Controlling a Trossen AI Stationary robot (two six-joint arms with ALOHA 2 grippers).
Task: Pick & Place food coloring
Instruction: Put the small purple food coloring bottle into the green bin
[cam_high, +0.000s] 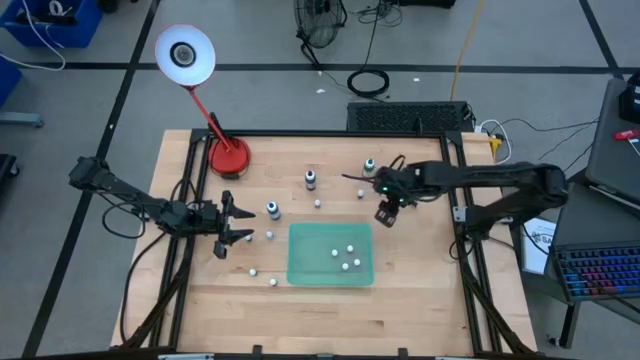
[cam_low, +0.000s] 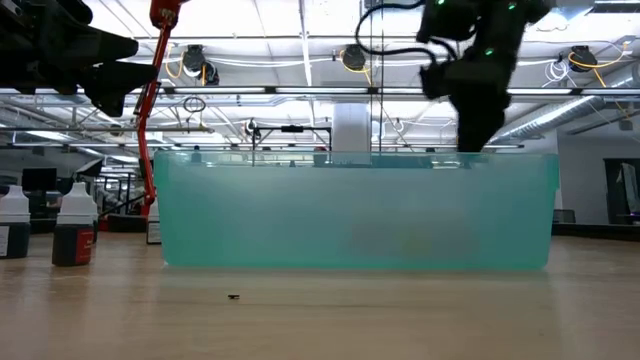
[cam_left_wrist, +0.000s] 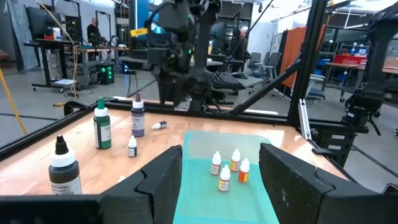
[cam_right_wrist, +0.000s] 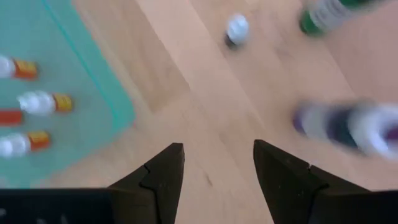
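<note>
Looking down at the light wooden table (cam_high: 420, 290), I see the translucent green plastic tray (cam_high: 331, 278) near the middle with four small white-capped orange-bodied food coloring bottles (cam_high: 347, 256) standing inside it; the left wrist view shows them upright and close together. More tiny white-capped bottles sit loose on the wood: two just left of the tray's near corner (cam_high: 264, 277), one beside the left end effector, and a few taller dark-bodied white-capped bottles (cam_high: 311, 179) farther back, well apart from the tray.

My right end effector (cam_high: 386, 213) hangs just off the tray's far right corner, fingers (cam_right_wrist: 163, 177) apart and holding nothing; bare wood shows between them in its wrist view. A purple-bodied bottle (cam_right_wrist: 348, 124) is near it on the table, blurred.

My left end effector (cam_high: 236, 224) hovers left of the tray, fingers (cam_left_wrist: 163, 180) spread about halfway, nothing gripped, pointing toward the tray.

A red round-based desk lamp with white shade (cam_high: 228, 155) stands at the table's far left.
</note>
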